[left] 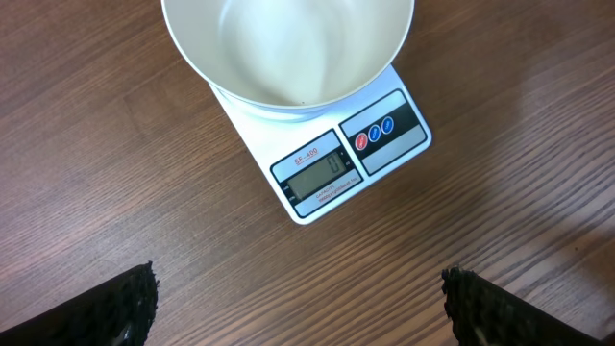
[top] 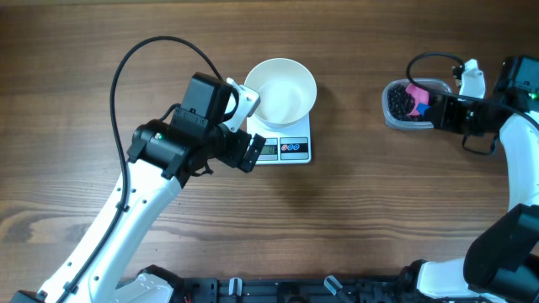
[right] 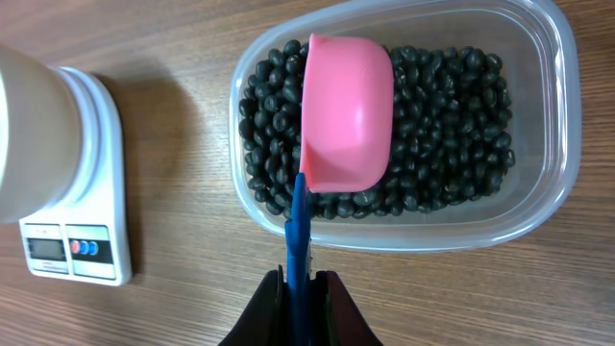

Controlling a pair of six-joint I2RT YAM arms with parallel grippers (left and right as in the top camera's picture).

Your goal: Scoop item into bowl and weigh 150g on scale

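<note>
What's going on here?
The right arm's fingers are shut on the blue handle of a small pink scoop cup, over the small black beans in a clear plastic tub. The round white bowl sits empty on the flat white digital scale, reading zero. The left arm's fingers hover open before the scale.

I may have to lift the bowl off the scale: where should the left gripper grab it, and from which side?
Pinch the rim of the bowl from above at its left edge, one finger inside, one outside. It stands upright and empty on the scale, and its smooth, round wall looks too wide to span. The open left gripper hovers next to that edge.
</note>
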